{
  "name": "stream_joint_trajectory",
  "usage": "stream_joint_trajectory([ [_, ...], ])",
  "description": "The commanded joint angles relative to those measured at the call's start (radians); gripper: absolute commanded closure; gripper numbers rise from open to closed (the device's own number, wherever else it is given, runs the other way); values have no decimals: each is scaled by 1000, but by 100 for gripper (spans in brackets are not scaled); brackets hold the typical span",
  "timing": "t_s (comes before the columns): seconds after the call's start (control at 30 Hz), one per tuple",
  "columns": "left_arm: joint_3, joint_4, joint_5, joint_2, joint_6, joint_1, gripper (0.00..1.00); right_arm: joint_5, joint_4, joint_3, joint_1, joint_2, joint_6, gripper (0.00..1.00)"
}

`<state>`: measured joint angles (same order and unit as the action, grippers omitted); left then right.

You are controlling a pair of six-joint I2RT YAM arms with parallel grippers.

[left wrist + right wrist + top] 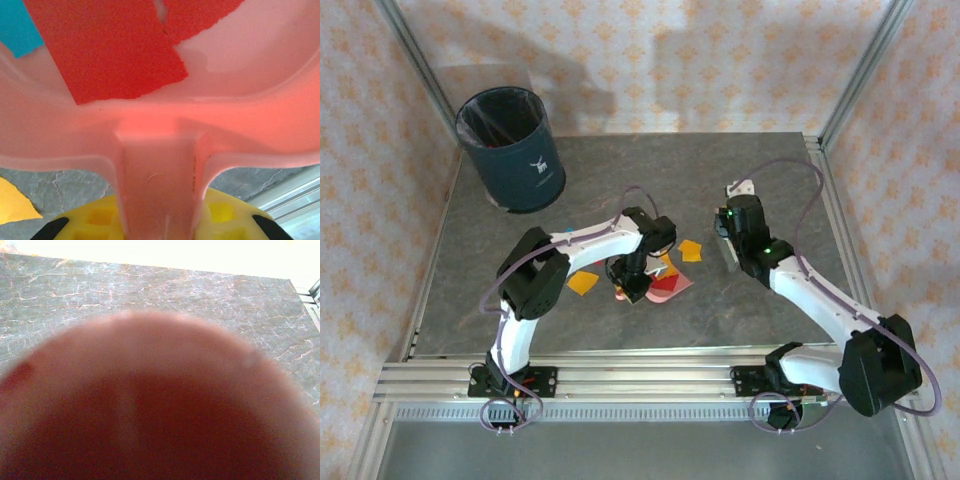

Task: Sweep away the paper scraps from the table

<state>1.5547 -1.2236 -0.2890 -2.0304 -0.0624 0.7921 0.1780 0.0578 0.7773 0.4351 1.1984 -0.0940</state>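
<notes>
Red paper scraps [115,55] in pink dustpan [250,70]

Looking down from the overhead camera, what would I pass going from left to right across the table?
First the dark blue bin → orange paper scrap → pink dustpan → right robot arm.
</notes>
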Motion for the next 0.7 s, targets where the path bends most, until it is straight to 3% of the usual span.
stream_joint_trajectory([
  [0.0, 40, -48, -17, -21, -28, 5, 100, -20, -79, -1, -2, 35, -43, 100],
  [0.67, 145, -62, -9, -124, -12, 3, 100, -191, -73, -22, 78, 111, -109, 100],
])
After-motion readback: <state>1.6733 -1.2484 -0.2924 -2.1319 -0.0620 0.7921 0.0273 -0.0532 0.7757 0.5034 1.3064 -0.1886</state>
